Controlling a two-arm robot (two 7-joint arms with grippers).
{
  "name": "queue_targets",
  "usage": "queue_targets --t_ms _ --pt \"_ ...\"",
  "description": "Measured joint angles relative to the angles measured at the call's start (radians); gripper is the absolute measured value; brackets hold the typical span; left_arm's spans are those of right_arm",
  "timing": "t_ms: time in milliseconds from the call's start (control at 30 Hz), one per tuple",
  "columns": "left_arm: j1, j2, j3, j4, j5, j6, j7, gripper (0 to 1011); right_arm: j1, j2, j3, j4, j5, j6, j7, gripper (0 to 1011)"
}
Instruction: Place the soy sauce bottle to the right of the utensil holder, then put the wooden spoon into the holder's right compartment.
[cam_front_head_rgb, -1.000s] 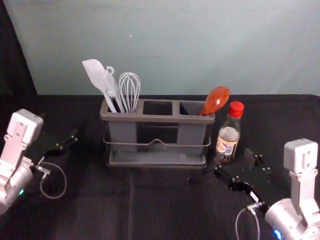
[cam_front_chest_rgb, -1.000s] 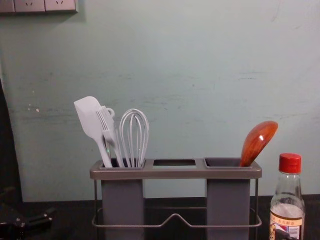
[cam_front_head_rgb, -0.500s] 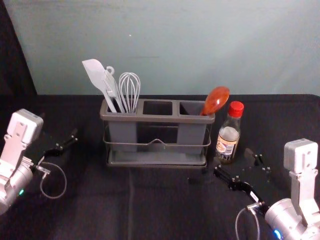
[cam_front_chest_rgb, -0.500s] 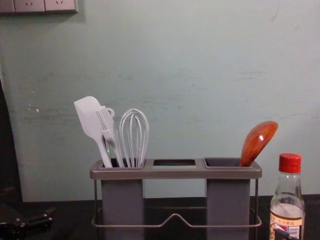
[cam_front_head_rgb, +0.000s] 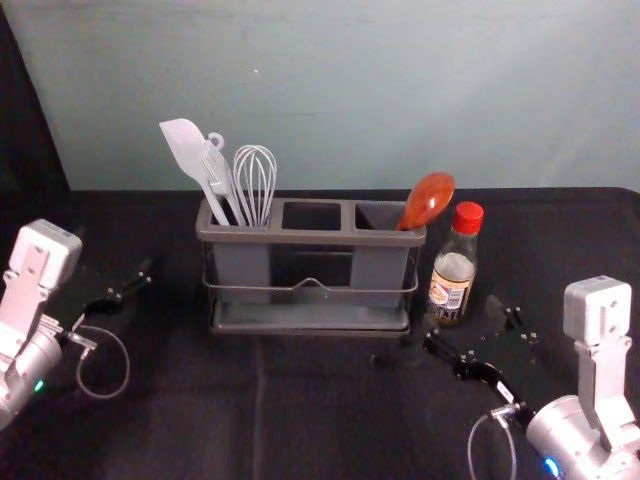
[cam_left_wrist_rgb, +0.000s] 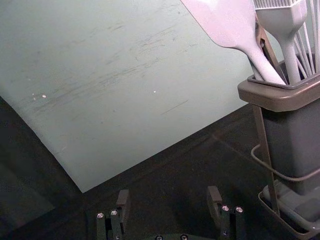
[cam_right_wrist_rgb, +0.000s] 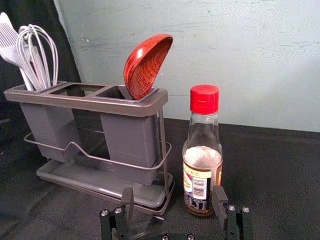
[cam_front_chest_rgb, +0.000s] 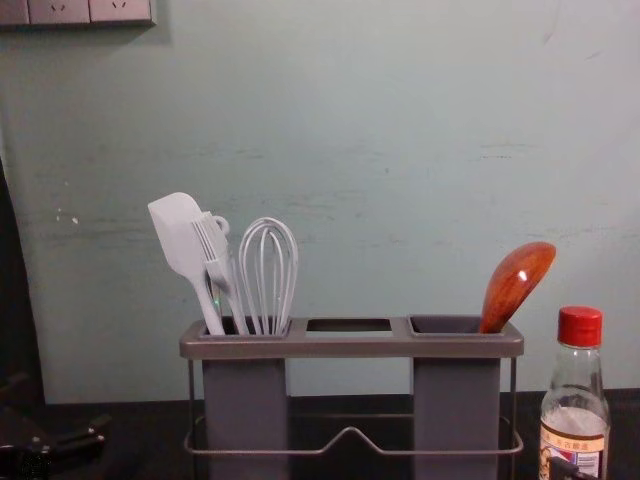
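Beyond my right pincer (cam_front_head_rgb: 461, 314), the utensil holder (cam_front_head_rgb: 312, 237) hides the handle of the wooden spoon (cam_front_head_rgb: 427, 200) from me. Near that pincer, the chest view crops the soy sauce bottle (cam_front_chest_rgb: 574, 425); past my left pincer (cam_front_head_rgb: 114, 252), its wrist view crops the spatula (cam_left_wrist_rgb: 232, 25).

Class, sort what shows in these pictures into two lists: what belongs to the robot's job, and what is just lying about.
Belongs to the job:
soy sauce bottle
wooden spoon
utensil holder
right gripper, open near the bottle

Just there:
spatula, brush and whisk, in the holder's left compartment
wall sockets
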Motion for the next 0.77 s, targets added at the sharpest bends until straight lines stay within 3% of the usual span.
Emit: queue_targets --t_ms 767 --pt "0.0 0.0 0.0 0.0 0.0 0.0 0.0 1011 0.0 0.0 0.0 0.0 0.0 0.0 -0.001 1002"
